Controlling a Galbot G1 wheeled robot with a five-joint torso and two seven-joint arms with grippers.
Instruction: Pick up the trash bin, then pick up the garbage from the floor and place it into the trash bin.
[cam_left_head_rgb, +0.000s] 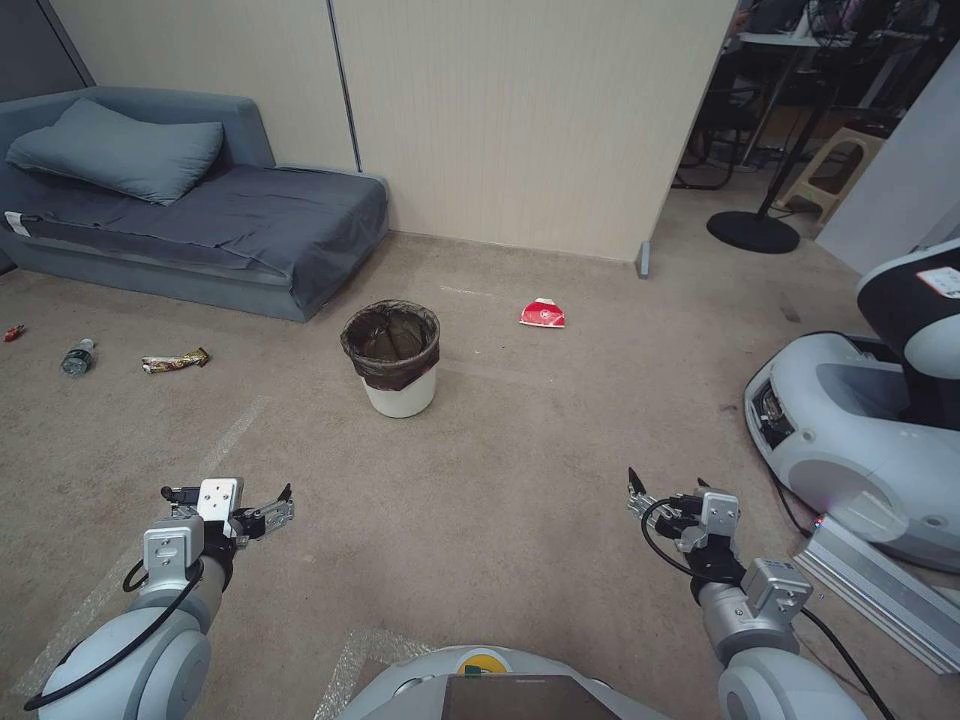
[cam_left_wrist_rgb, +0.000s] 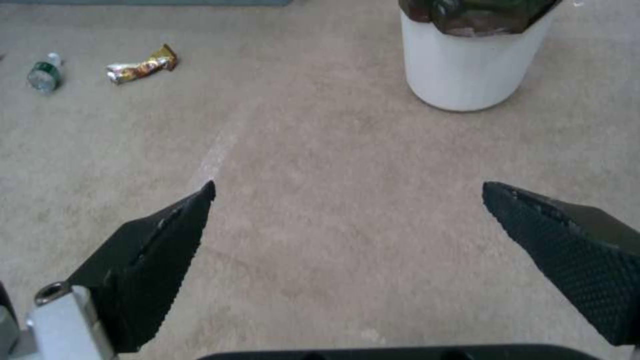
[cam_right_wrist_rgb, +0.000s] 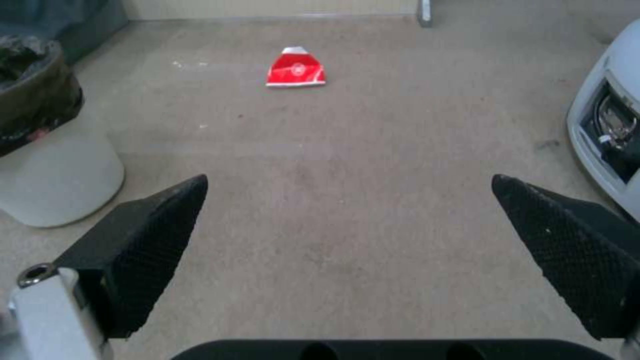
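At the bottom of the head view, two arms reach forward over the beige floor (cam_left_head_rgb: 500, 520). The left gripper (cam_left_head_rgb: 235, 497) sits at lower left and the right gripper (cam_left_head_rgb: 665, 492) at lower right, each with its jaws spread wide and holding nothing. Both hang above bare carpet, well apart from each other.

Farther up, near the middle of the frame, the trash bin (cam_left_head_rgb: 395, 357) stands upright on the floor, a white bucket with a dark bag folded over its rim. It lies ahead of both grippers, between their lines of reach, clear of either pair of jaws. In the left wrist view the bin (cam_left_wrist_rgb: 470, 60) is at upper right, beyond the jaws.

To the right of the bin in the head view lies a red packet (cam_left_head_rgb: 542, 314), flat on the floor. In the right wrist view this packet (cam_right_wrist_rgb: 295, 68) sits in the upper middle, ahead of the gap between the jaws and well apart.

At the left edge of the head view lie a snack wrapper (cam_left_head_rgb: 175, 360) and a small bottle (cam_left_head_rgb: 77, 357), near a grey sofa (cam_left_head_rgb: 230, 225) against the wall.
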